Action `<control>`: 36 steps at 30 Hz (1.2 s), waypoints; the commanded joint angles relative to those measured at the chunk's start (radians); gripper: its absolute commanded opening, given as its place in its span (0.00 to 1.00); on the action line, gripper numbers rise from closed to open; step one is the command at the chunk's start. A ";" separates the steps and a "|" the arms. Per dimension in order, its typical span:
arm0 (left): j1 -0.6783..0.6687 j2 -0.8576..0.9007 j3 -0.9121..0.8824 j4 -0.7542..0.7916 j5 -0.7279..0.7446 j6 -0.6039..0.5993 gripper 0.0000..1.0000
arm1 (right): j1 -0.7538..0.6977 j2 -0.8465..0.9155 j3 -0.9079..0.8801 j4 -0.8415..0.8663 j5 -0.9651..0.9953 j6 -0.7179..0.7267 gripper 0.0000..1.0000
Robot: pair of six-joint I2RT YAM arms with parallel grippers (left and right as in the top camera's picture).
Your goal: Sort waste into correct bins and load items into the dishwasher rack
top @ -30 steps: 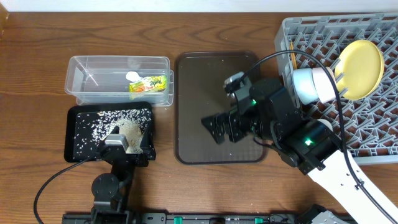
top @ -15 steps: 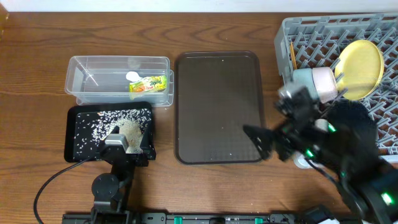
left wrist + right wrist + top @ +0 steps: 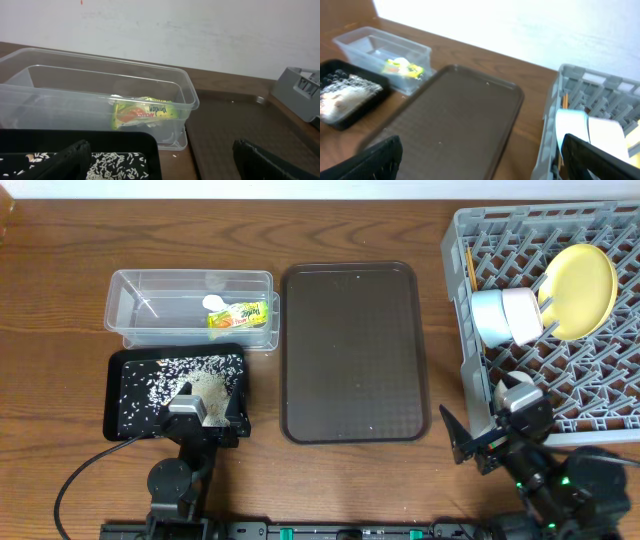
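At the counter's right rear corner the dishwasher rack [image 3: 540,220] holds plate [image 3: 582,285], white bowl [image 3: 522,315], light-blue bowl [image 3: 488,318] and chopsticks [image 3: 470,265], the wrapper [image 3: 240,315] lies in the clear tub [image 3: 190,277] near its right end, rice [image 3: 165,380] in the black tray [image 3: 112,395], and left fingers [image 3: 75,160] and right fingers [image 3: 375,160] gape wide, empty, so little seems left.

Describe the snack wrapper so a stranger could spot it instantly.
Find the large brown tray mid-table; the clear tub lies to its left. At the tub's tray-side end is the wrapper: yellow-green and printed, unlike the small white scrap beside it.
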 commanded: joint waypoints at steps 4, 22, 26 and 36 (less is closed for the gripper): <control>0.004 -0.007 -0.021 -0.025 0.006 0.000 0.93 | -0.024 -0.196 -0.301 0.173 -0.049 -0.020 0.99; 0.004 -0.007 -0.021 -0.025 0.007 0.000 0.93 | -0.025 -0.313 -0.614 0.550 -0.079 -0.006 0.99; 0.004 -0.007 -0.021 -0.025 0.006 0.000 0.93 | -0.025 -0.313 -0.614 0.550 -0.079 -0.006 0.99; 0.004 -0.007 -0.021 -0.025 0.006 0.000 0.93 | -0.025 -0.313 -0.614 0.550 -0.079 -0.005 0.99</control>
